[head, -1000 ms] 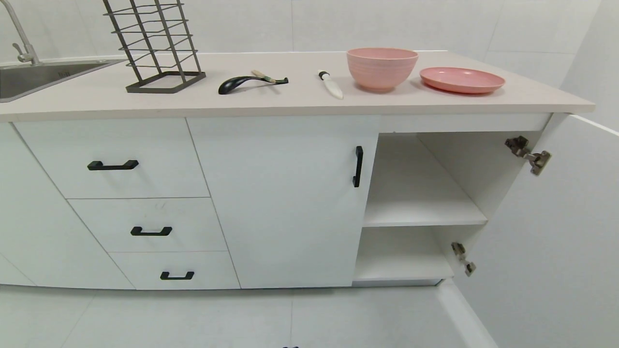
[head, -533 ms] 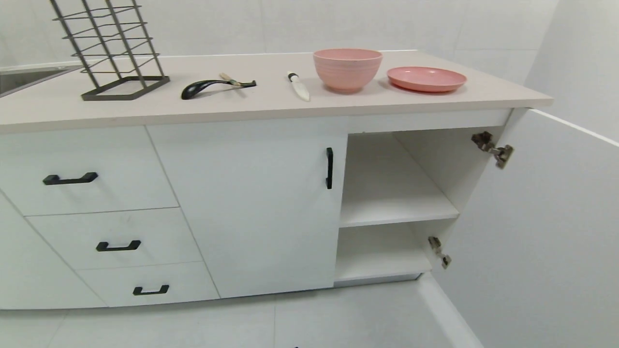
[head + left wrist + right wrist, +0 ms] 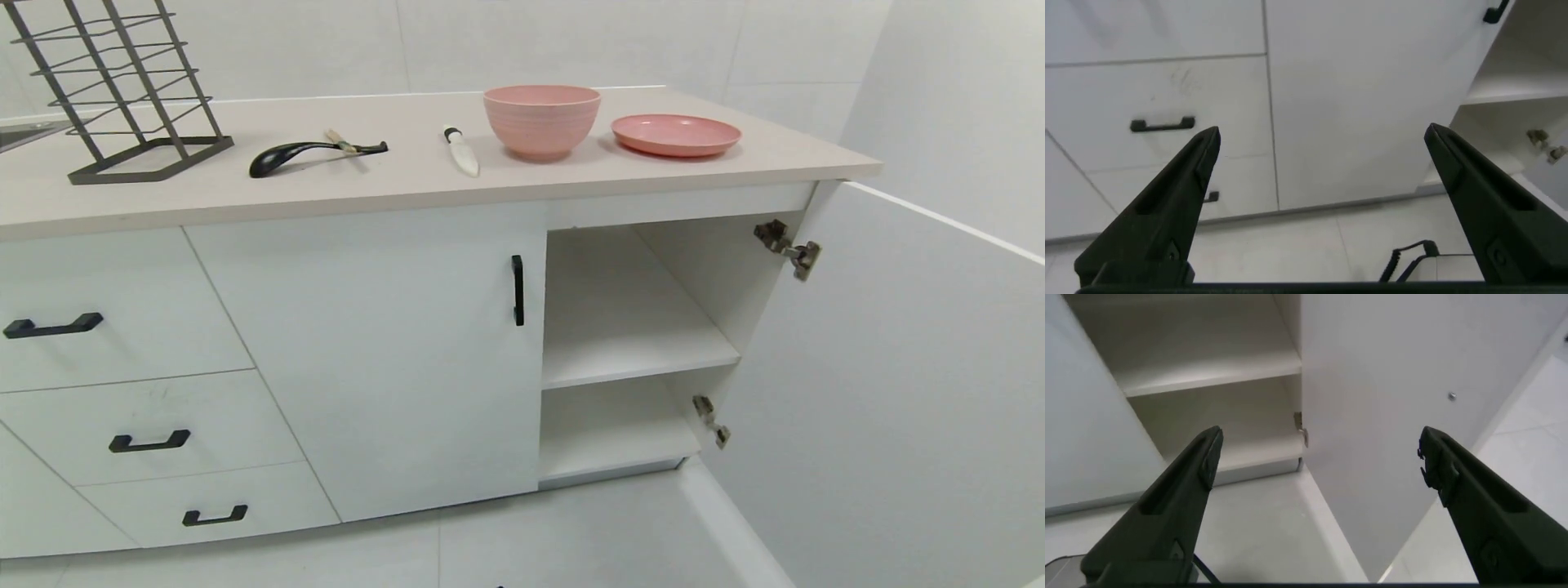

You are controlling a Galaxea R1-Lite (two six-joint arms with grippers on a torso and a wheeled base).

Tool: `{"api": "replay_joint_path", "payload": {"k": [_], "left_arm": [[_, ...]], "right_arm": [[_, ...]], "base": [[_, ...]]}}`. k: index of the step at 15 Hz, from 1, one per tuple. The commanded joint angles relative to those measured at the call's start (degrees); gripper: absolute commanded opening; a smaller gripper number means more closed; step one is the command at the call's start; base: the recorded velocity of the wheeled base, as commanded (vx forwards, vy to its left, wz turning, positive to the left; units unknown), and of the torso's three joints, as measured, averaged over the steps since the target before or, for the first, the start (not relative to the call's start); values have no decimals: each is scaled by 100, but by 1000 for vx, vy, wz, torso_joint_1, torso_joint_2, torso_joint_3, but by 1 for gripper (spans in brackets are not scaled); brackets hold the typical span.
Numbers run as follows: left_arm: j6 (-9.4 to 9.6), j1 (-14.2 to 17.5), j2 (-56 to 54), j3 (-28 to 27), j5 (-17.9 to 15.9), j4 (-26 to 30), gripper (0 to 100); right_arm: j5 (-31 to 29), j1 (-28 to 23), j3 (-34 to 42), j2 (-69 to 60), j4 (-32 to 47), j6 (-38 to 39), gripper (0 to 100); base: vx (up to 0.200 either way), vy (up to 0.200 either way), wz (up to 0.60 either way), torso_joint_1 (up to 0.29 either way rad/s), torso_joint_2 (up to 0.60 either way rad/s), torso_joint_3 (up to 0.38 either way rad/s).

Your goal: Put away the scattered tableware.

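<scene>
Spanning the head view, the counter (image 3: 245,196) carried all the tableware, above a cabinet door (image 3: 898,392) swung open. The wire rack (image 3: 122,90) stood at its left end. Toward the right the pink bowl (image 3: 541,121) sat upright with the pink plate (image 3: 676,135) just beside it. The black spoon (image 3: 306,152) lay along the counter, scoop leftward. The white knife (image 3: 461,151) lay front-to-back, blade toward the front edge. The left gripper (image 3: 1323,135) and right gripper (image 3: 1321,437) hung low, jaws spread wide, empty. The camera had swung since the earlier frames, sliding everything left; the tableware's arrangement matched.
</scene>
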State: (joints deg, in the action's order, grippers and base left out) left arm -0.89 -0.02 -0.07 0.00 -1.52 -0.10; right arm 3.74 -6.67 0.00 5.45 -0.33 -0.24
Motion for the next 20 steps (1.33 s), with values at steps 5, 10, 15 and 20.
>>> {"api": "replay_joint_path", "payload": {"k": [5, 10, 15, 20], "left_arm": [[45, 2, 7, 0, 12, -8, 100], [10, 2, 7, 0, 12, -17, 100], [-25, 2, 7, 0, 12, -17, 100], [-25, 2, 7, 0, -6, -8, 100]], "right_arm": [[4, -1, 0, 9, 15, -2, 100], [4, -1, 0, 18, 15, 7, 100], [-5, -1, 0, 9, 15, -2, 100], [-5, -1, 0, 18, 15, 7, 100]], "base": [[0, 0, 0, 0, 0, 0], [80, 0, 0, 1, 0, 2], [40, 0, 0, -2, 0, 0], [0, 0, 0, 152, -76, -57]]}}
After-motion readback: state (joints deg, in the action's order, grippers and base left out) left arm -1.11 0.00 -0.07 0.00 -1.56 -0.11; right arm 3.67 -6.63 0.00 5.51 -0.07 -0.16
